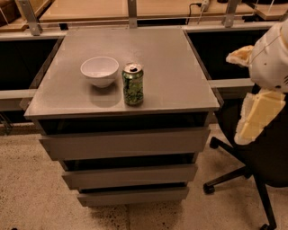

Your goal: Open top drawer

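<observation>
Floor and backdrop: speckled beige floor; pale wooden desks run along the top of the frame.
Top drawer: centre of the frame, uppermost of three grey fronts, directly under the cabinet top. No tray interior shows, so judged shut and the task not yet started.
Front panel: plain and flat, with no handle. A dark gap runs along its upper edge under the overhang.
Handling (judgement): stiff panel on slides, smooth face with little to grip. Likely light unless loaded; contents unseen.
Hold point (judgement): hook over the upper edge through the dark gap, near the middle of the width, then pull straight out toward the bottom of the frame to avoid skewing.
Lower drawers: two slimmer fronts below, also shut.
Cabinet top: grey slab carrying a white bowl and a green can, just beside each other and both upright. A jerky pull might tip the can.
Office chair: black base at lower right, near the cabinet's right side.
Gripper: right edge of the frame, cream-coloured, over the chair and well apart from the drawer.
Jaw state: fully open; nothing seen held.
</observation>
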You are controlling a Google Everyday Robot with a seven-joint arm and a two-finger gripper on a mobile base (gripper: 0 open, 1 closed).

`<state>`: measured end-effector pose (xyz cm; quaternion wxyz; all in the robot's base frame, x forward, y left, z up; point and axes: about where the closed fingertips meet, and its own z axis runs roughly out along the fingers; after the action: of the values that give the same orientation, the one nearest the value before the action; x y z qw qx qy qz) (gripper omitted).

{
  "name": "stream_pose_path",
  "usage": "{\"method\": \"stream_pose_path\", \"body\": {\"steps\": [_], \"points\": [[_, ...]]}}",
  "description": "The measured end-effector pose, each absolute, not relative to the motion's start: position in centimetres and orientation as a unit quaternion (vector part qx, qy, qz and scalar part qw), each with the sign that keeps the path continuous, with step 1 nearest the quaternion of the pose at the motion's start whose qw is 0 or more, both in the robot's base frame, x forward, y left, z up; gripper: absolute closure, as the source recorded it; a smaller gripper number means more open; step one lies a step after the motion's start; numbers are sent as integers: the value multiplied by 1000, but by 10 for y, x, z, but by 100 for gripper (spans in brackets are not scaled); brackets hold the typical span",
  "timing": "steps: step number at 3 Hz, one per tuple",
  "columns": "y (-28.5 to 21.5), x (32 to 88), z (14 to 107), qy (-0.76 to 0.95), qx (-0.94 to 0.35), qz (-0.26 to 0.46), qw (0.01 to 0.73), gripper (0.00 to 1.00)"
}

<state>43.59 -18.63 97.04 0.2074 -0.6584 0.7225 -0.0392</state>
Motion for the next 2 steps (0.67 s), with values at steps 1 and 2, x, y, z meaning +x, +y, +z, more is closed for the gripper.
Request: {"method": "stream_pose_path", "body": {"steps": [1, 2], "points": [[-167, 425, 925, 713, -661, -33, 232, 0], [-154, 417, 852, 703, -670, -11, 240, 0]]}}
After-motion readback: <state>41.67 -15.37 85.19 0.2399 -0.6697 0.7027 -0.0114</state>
